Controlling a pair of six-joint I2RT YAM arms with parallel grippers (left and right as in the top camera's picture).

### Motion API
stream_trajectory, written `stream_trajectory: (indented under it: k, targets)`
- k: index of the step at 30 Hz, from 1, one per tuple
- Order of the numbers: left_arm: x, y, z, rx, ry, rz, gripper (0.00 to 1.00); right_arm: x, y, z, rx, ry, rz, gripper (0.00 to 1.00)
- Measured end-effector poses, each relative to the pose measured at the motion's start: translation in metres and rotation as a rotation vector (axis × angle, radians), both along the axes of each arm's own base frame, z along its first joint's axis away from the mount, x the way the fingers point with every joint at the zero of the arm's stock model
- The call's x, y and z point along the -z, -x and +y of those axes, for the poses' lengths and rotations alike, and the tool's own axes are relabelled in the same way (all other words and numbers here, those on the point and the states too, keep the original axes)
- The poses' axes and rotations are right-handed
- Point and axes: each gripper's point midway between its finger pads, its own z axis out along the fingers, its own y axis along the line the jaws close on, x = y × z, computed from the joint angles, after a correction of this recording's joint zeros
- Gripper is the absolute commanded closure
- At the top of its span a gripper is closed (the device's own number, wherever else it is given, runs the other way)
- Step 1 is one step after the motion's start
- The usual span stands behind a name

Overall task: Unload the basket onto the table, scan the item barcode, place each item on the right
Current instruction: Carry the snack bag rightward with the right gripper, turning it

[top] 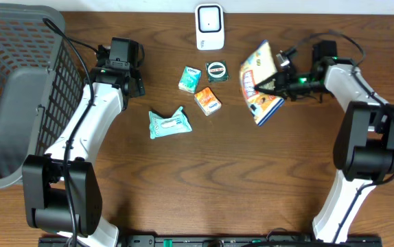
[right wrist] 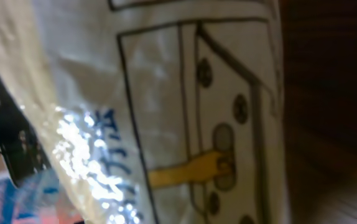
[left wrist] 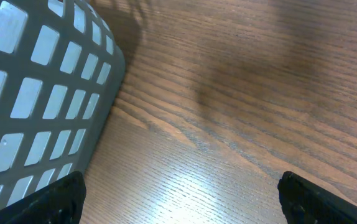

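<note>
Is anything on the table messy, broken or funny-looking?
Nothing looks spilled or broken. The one odd thing is the colourful bag. It sits at a slant to the right of the white scanner, because the right arm's jaws are pinching its edge. The teal wipes pack also looks a little crumpled.

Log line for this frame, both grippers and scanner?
left gripper: open, empty, beside basket | right gripper: shut on snack pouch | barcode scanner: pouch to its right, not touching
</note>
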Motion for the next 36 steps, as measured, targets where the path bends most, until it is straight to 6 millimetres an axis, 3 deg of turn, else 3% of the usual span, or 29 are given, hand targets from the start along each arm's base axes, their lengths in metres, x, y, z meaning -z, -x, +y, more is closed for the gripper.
stream_trajectory:
  k: [5, 7, 12, 16, 20, 24, 26, 29, 31, 36]
  targets:
    - [0.000, 0.000, 0.000, 0.000, 0.000, 0.000, 0.02, 0.013, 0.000, -0.037, 0.089, 0.050, 0.072, 0.84]
    - [0.000, 0.000, 0.000, 0.000, 0.000, 0.000, 0.02, 0.025, 0.006, -0.050, 0.116, 0.127, 0.127, 0.83]
    - [0.000, 0.000, 0.000, 0.000, 0.000, 0.000, 0.02, 0.053, 0.024, -0.079, 0.158, 0.341, 0.257, 0.67]
    - [0.000, 0.000, 0.000, 0.000, 0.000, 0.000, 0.02, 0.059, 0.035, -0.100, 0.164, 0.482, 0.323, 0.59]
    - [0.000, 0.000, 0.000, 0.000, 0.000, 0.000, 0.02, 0.047, 0.040, -0.129, 0.169, 0.661, 0.372, 0.47]
    - [0.000, 0.000, 0.000, 0.000, 0.000, 0.000, 0.02, 0.014, 0.029, -0.158, 0.197, 0.807, 0.352, 0.44]
    - [0.000, 0.000, 0.000, 0.000, 0.000, 0.000, 0.02, -0.006, 0.018, -0.166, 0.220, 0.845, 0.311, 0.36]
    - [0.000, 0.000, 0.000, 0.000, 0.000, 0.000, 0.02, -0.016, 0.011, -0.167, 0.228, 0.860, 0.282, 0.20]
    - [0.000, 0.000, 0.000, 0.000, 0.000, 0.000, 0.02, -0.017, 0.010, -0.164, 0.220, 0.868, 0.273, 0.03]
    - [0.000, 0.000, 0.000, 0.000, 0.000, 0.000, 0.02, -0.006, 0.001, -0.148, 0.191, 0.877, 0.226, 0.01]
